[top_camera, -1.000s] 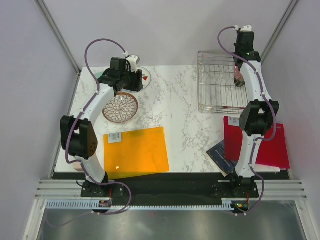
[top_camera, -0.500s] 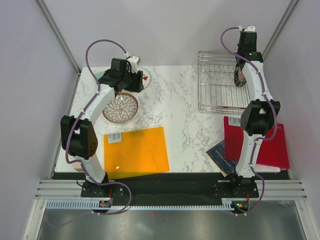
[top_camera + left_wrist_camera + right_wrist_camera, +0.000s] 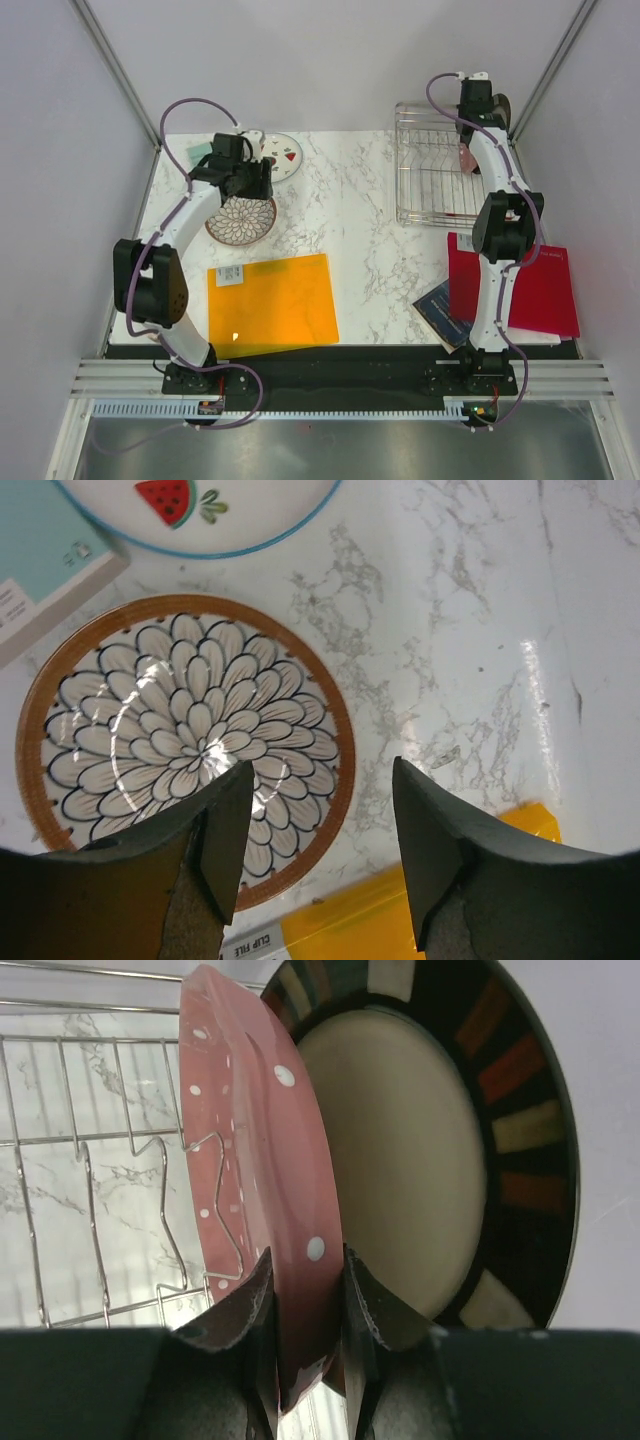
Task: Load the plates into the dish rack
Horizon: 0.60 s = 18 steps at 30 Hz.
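My right gripper [image 3: 305,1290] is shut on the edge of the pink dotted plate [image 3: 260,1160] and holds it upright among the wires of the dish rack [image 3: 90,1140]. The dark-rimmed, cream-centred plate [image 3: 420,1160] stands just behind it. In the top view the dish rack [image 3: 425,215] is at the back right, with my right gripper [image 3: 468,150] over it. My left gripper [image 3: 318,820] is open and empty over the right rim of the lattice plate [image 3: 190,735], which lies flat. The white plate with red and green shapes [image 3: 200,510] lies beyond it.
An orange sheet [image 3: 270,300] lies in front of the lattice plate [image 3: 241,218]. A teal box [image 3: 40,570] lies to the left of the white plate [image 3: 282,153]. A red sheet [image 3: 540,290] and a dark booklet [image 3: 440,305] lie near the right arm's base.
My left gripper has drawn back from over the white plate to the lattice plate. My right gripper has moved down with the pink plate, close to the dark-rimmed plate.
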Each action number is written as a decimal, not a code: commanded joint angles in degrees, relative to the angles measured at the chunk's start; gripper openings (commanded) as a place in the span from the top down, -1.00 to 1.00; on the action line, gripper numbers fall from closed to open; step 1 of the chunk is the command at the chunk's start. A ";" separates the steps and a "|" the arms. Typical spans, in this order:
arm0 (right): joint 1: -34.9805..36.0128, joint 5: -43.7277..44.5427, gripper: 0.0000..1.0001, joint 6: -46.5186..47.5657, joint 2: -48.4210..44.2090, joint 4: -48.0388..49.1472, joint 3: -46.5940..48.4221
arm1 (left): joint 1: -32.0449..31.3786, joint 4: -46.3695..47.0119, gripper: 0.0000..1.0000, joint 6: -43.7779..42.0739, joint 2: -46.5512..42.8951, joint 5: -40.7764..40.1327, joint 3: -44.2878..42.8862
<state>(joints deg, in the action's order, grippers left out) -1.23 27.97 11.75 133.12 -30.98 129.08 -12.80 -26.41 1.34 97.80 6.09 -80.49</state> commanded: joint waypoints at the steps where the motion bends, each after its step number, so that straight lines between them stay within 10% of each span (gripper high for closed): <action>1: 0.44 1.21 0.37 0.29 -2.16 1.54 2.32 | 6.72 1.02 -0.31 6.12 -5.86 0.05 4.01; 4: 0.88 0.86 -0.27 0.64 -5.49 1.28 1.36 | 11.91 -0.04 -0.32 7.27 -6.74 4.98 6.47; 7: 4.82 -0.10 -0.48 2.22 -10.59 0.66 0.04 | 16.30 -0.48 -0.34 6.22 -7.45 7.62 9.28; 11: 12.12 -2.21 -0.58 5.12 -17.88 2.85 -7.07 | 18.77 -1.88 -0.34 5.60 -7.36 8.33 11.49; 18: 23.37 -31.53 -0.67 -7.41 -18.18 -2.85 -12.73 | 20.70 -0.22 -0.30 7.62 -5.16 5.69 14.57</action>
<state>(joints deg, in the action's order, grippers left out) 18.83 16.29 13.67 112.42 -30.02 116.53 6.59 -28.05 6.31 92.27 12.27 -66.87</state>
